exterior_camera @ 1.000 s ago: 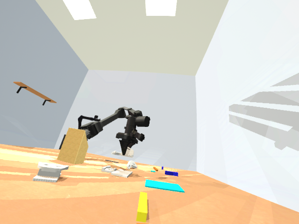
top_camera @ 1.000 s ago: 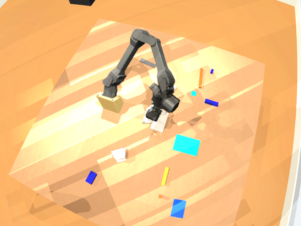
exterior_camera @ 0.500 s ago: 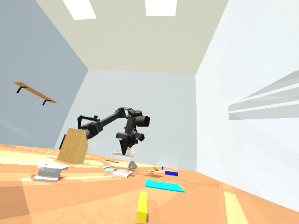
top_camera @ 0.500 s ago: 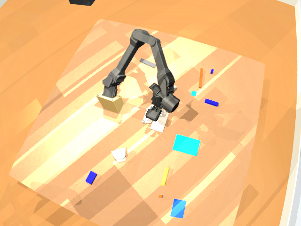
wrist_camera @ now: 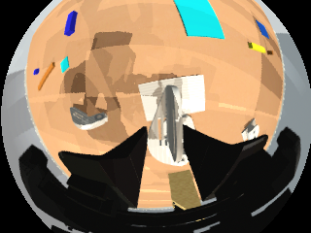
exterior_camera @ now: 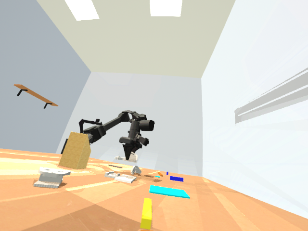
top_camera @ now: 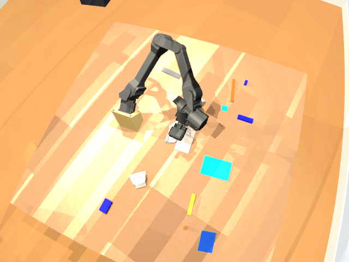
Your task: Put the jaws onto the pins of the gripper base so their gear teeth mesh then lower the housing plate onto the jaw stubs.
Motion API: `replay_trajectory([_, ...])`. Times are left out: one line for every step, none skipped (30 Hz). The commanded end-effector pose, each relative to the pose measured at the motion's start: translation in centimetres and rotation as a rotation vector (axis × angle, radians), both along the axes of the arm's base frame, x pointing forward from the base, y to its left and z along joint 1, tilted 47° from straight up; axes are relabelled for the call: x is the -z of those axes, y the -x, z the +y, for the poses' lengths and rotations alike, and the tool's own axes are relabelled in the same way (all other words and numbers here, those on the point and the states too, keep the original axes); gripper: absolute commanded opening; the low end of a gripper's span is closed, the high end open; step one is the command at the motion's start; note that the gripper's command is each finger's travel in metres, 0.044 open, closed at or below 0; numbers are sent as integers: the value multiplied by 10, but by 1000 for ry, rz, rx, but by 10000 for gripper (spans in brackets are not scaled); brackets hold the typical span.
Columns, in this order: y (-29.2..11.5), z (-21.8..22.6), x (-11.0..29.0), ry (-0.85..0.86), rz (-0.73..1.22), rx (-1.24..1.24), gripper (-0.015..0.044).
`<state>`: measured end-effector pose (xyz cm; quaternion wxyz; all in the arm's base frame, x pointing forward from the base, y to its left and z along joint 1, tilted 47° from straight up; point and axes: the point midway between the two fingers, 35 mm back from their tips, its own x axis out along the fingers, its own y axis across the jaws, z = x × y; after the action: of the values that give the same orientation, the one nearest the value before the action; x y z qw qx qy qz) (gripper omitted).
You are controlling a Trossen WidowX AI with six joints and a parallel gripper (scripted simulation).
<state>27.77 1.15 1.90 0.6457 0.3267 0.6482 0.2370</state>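
My gripper (exterior_camera: 127, 159) (wrist_camera: 162, 128) is shut on a thin white part (exterior_camera: 133, 157) (wrist_camera: 176, 112), held edge-up in the wrist view and above the table. Whether it is a jaw or the housing plate is unclear. Below it lies white work with a flat rectangular section (top_camera: 184, 146) (exterior_camera: 125, 178) (wrist_camera: 196, 92) and a rounded section, seemingly the gripper base; its pins are largely hidden. A curved white part (exterior_camera: 135, 170) (wrist_camera: 87, 122), jaw-like, lies apart behind it. Another white part (top_camera: 138, 178) (exterior_camera: 50, 177) (wrist_camera: 251, 131), with a plate and block, stands apart at front left.
A tan block (top_camera: 128, 120) (exterior_camera: 74, 150) (wrist_camera: 185, 188) stands at the arm's base. A cyan plate (top_camera: 216, 167) (exterior_camera: 168, 191) (wrist_camera: 201, 18) and a yellow bar (top_camera: 191, 204) (exterior_camera: 147, 211) (wrist_camera: 257, 48) lie in front. Several blue, orange and cyan pieces lie around.
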Motion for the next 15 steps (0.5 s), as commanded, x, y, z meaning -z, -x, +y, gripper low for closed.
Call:
replay_trajectory([-1, 3, 3, -2, 0, 3, 134])
replay_trajectory([-1, 4, 4, -2, 0, 3, 134])
replay_trajectory([-1, 5, 5, -1, 0, 3, 134])
replay_trajectory([-1, 7, 6, -1, 0, 4, 134])
replay_trajectory([-2, 8, 7, -1, 0, 4, 134])
replay_trajectory([-2, 9, 8, -1, 0, 4, 134])
replay_trajectory([-2, 10, 10, -1, 0, 4, 134])
replay_trajectory([-2, 11, 11, -1, 1, 4, 134])
replay_trajectory([-2, 12, 12, -1, 1, 4, 134])
replay_trajectory([-2, 14, 13, -1, 1, 4, 134])
replay_trajectory([-2, 15, 14, -1, 1, 4, 134])
replay_trajectory([-2, 16, 15, -1, 1, 4, 134])
replay_trajectory([-3, 17, 16, -1, 1, 5, 134])
replay_trajectory([-3, 18, 17, -1, 1, 5, 134])
replay_trajectory([-3, 19, 18, -2, 1, 5, 134])
